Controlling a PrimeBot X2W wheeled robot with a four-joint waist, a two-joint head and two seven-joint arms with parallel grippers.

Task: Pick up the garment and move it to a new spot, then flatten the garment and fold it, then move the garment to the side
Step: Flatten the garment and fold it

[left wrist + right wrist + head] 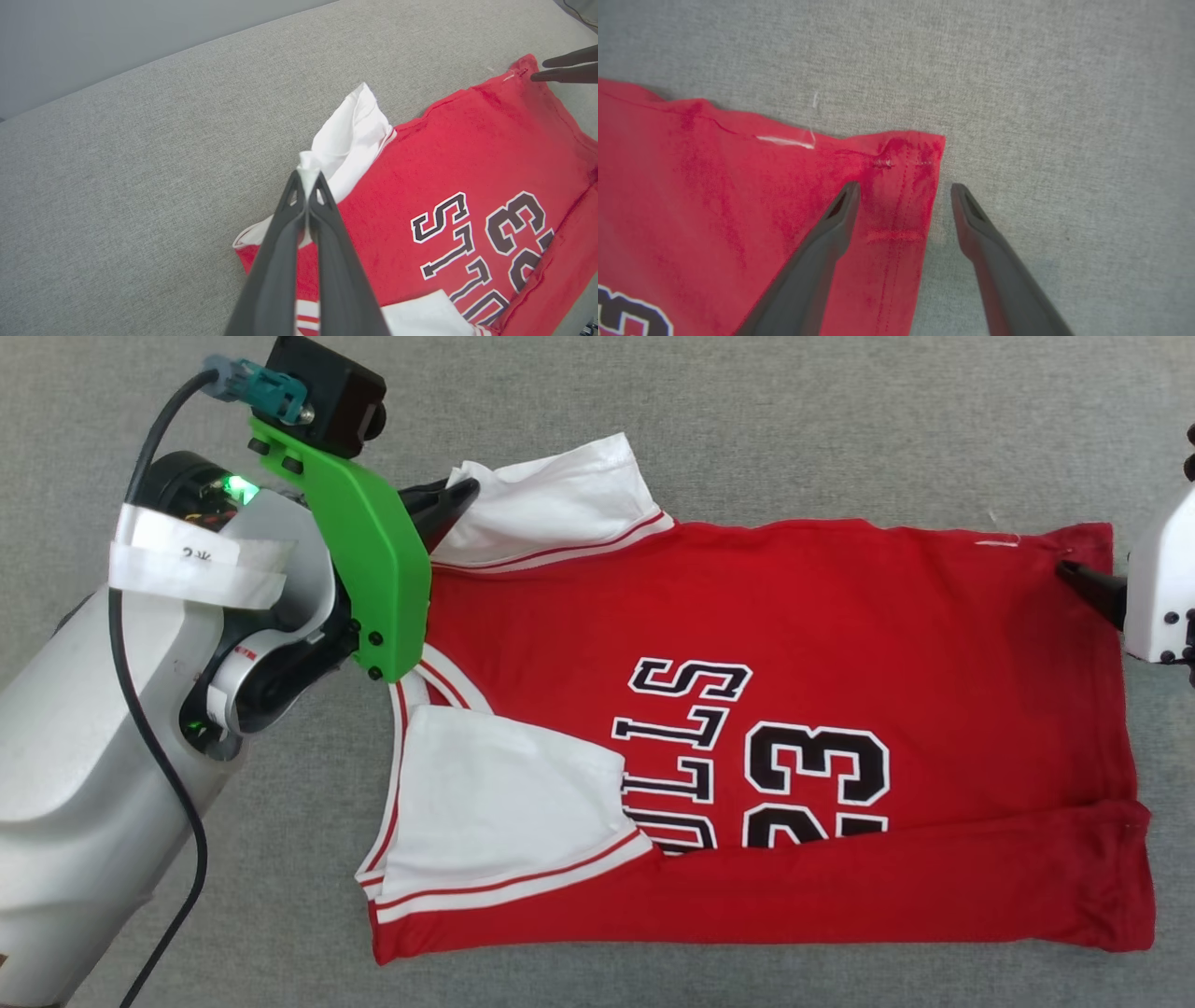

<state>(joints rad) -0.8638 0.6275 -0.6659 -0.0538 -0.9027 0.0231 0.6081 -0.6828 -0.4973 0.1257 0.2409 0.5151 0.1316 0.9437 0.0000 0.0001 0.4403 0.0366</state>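
The shirt (794, 644) lies print-up on the grey surface (840, 411), its near long edge folded over (covering the bottom of the lettering) and the near sleeve (495, 784) laid across the chest. The left gripper (308, 184) is clenched on the far sleeve (560, 504), whose tip bunches between its fingers. The right gripper (904, 188) stands spread at the hem corner, one finger over red cloth, the other over the surface.
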